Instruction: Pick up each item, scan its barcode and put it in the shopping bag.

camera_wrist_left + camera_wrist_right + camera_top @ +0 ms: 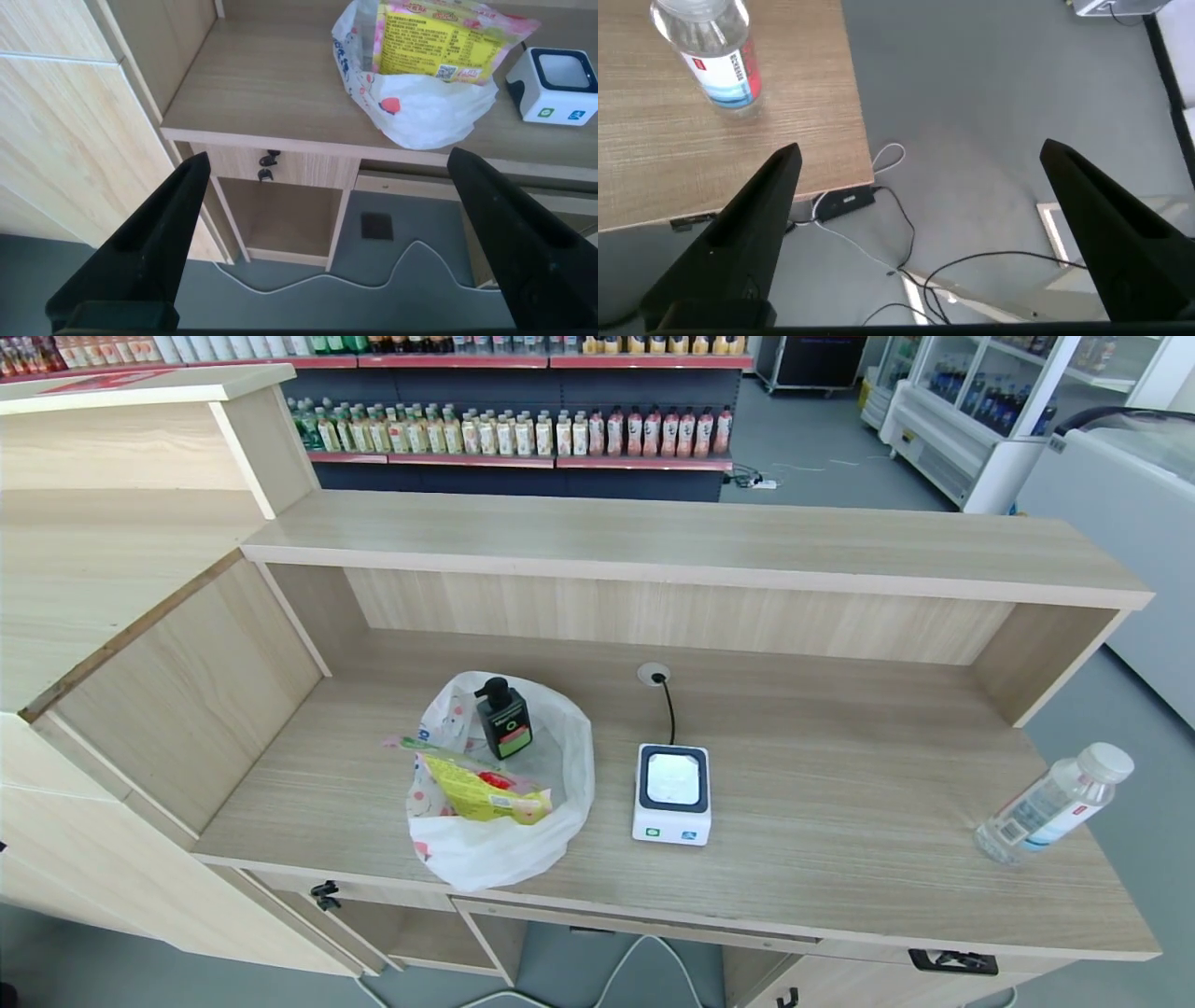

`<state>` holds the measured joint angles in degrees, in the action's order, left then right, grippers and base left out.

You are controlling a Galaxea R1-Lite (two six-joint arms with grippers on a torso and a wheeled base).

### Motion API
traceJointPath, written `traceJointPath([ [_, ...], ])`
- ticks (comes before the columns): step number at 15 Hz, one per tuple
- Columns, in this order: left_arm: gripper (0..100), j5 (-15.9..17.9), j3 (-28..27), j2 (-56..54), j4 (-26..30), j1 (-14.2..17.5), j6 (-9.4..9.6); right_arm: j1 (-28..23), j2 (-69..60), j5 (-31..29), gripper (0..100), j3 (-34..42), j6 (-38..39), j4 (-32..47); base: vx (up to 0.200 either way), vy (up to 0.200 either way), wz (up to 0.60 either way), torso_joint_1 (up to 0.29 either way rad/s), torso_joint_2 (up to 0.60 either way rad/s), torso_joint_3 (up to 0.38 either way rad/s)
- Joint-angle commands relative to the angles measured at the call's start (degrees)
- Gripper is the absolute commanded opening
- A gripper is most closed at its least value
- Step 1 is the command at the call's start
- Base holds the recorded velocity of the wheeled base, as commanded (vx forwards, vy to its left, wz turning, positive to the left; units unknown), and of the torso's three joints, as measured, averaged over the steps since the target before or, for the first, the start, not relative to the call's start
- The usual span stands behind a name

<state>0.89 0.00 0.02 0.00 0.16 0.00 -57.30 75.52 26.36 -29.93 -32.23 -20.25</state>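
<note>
1. We see the shopping bag (485, 859) on the counter (840, 803), just left of the scanner (672, 793), holding a yellow packet (481, 793) and a pump bottle (504, 719).
2. The water bottle (1055, 803) stands near the counter's right end.
3. We find the left gripper (329, 154) and the right gripper (922, 147) spread wide, holding nothing.

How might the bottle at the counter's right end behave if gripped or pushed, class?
The bottle stands tall and narrow, so a high push would probably tip it. Being round, it could then roll off the nearby counter edge. Its smooth clear plastic may slip.
</note>
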Motion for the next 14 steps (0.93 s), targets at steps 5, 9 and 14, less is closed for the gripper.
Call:
traceJointPath([
  [5,100,-0.01,0.00,-0.02,0.00,0.02,0.00,0.00,6.31,8.54,100,-1.36,-10.40,0.39,0.000,0.000,0.00,0.000,0.00,0.000],
  [9,100,-0.01,0.00,-0.02,0.00,0.02,0.00,0.00,-0.29,9.85,100,-5.58,-6.35,4.87,0.000,0.000,0.00,0.000,0.00,0.000],
  [14,100,-0.01,0.00,-0.02,0.00,0.02,0.00,0.00,-10.66,10.38,100,-9.36,7.62,7.24,0.000,0.000,0.00,0.000,0.00,0.000],
])
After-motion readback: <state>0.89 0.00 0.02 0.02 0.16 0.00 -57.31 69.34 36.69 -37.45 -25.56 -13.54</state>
